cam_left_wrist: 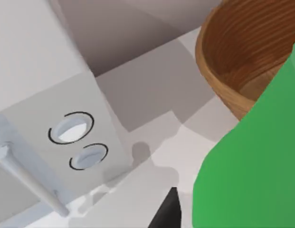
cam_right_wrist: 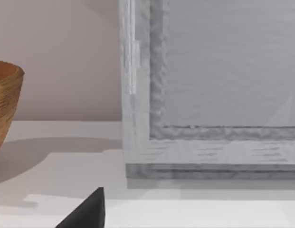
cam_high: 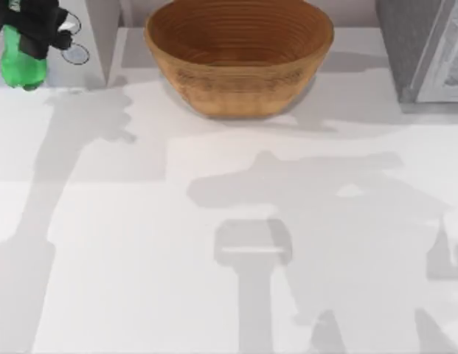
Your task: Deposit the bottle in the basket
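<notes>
My left gripper (cam_high: 33,33) is up at the far left corner of the surface (cam_high: 140,243), its jaws pinching the bottle (cam_high: 22,66), which hangs clear above the surface with its rounded base pointing toward the near edge. The bottle is smooth, glossy bright green plastic; in the left wrist view its body (cam_left_wrist: 252,161) looms as a broad flat green mass close to the camera, with a dark finger (cam_left_wrist: 168,211) just beside it.

The basket (cam_high: 240,77) sits at the middle of the far edge, well apart from the bottle and to its right. It is a wide round bowl of tan-brown wicker, ribbed in coiled rings that run down the inside to a small flat floor, with a thick rolled rim (cam_left_wrist: 209,66). Its outer wall (cam_right_wrist: 4,109) curves inward toward the base.

My right arm is out of the top view, its wrist camera facing the far right corner and a pale grey framed panel (cam_right_wrist: 209,95) with a rough, mottled border; a dark fingertip (cam_right_wrist: 88,211) of my right gripper shows, and I cannot tell how its jaws stand.
</notes>
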Motion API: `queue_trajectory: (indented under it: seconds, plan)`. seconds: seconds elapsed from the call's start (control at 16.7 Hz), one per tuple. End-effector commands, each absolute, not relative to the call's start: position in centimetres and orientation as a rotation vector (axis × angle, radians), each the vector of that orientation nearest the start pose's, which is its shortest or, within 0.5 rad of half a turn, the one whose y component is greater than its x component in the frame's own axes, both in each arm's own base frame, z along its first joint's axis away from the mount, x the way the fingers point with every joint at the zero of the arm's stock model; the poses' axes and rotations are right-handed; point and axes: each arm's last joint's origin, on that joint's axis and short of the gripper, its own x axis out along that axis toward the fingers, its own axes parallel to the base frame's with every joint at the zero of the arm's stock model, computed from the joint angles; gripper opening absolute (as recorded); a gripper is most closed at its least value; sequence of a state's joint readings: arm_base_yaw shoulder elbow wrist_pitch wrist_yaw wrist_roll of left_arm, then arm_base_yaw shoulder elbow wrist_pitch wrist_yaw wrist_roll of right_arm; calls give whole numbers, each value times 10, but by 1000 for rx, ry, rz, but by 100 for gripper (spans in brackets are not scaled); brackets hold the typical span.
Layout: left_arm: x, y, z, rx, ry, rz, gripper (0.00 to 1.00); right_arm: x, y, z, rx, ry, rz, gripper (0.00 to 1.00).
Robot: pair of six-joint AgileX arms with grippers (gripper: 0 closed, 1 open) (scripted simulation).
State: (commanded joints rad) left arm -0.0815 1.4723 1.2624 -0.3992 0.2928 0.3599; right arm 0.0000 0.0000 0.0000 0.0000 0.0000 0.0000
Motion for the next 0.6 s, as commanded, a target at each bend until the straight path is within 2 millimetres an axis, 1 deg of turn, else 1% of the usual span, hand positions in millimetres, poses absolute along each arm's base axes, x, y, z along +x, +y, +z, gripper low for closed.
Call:
queue_trajectory:
  seconds: [0.12,0.18,0.3,0.42,0.54,0.6]
  plan:
    - [366,-75,322,265,503,-362,0,106,-1,160,0,0,0,100]
    - [380,-98,324,253,478,-315,0,106,-1,160,0,0,0,100]
    - [399,-146,327,215,419,-225,0,106,-1,160,0,0,0,100]
    - [409,-193,327,162,355,-144,0,106,-1,160,0,0,0,100]
    - [410,-234,326,103,296,-85,0,106,-1,160,0,0,0,100]
    - [409,-251,325,75,271,-65,0,106,-1,160,0,0,0,100]
